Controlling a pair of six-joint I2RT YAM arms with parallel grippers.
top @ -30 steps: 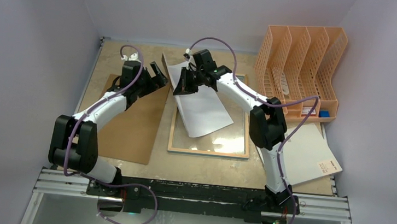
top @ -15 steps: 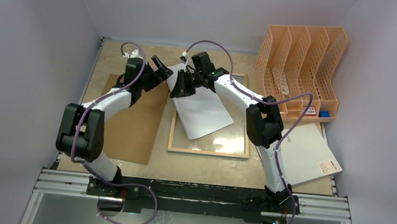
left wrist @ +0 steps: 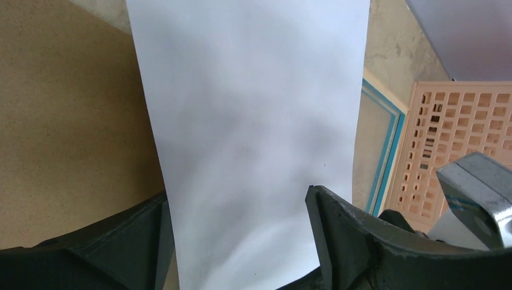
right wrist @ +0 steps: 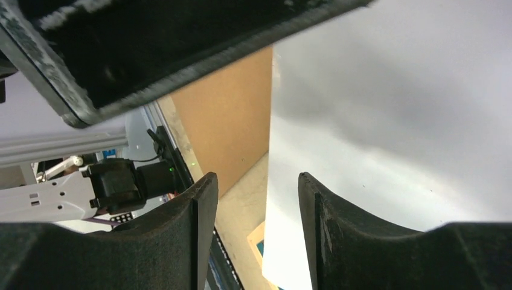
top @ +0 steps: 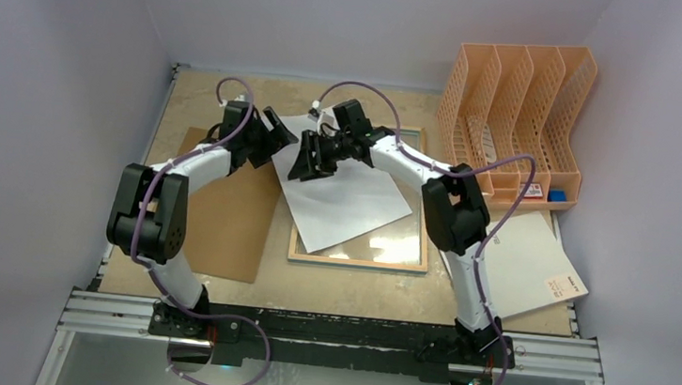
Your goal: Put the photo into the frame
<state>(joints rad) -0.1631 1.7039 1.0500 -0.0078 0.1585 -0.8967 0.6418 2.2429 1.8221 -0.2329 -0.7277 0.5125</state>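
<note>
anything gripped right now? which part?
Nothing looks gripped. Left gripper and right gripper both stand open over the far-left corner of the photo; it lies white side up across the frame.

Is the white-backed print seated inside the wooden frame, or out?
Out. The large white-backed rectangular print sits skewed across the thin pale-wood rectangular frame, overhanging its left rail.

No legible text, white sheet [top: 524, 262] small print unreadable

Photo [top: 341, 197] is laid askew across far-left corner of frame [top: 359, 262]; backing board [top: 225, 229] is placed left of frame, file organiser [top: 515, 106] behind-right.
</note>
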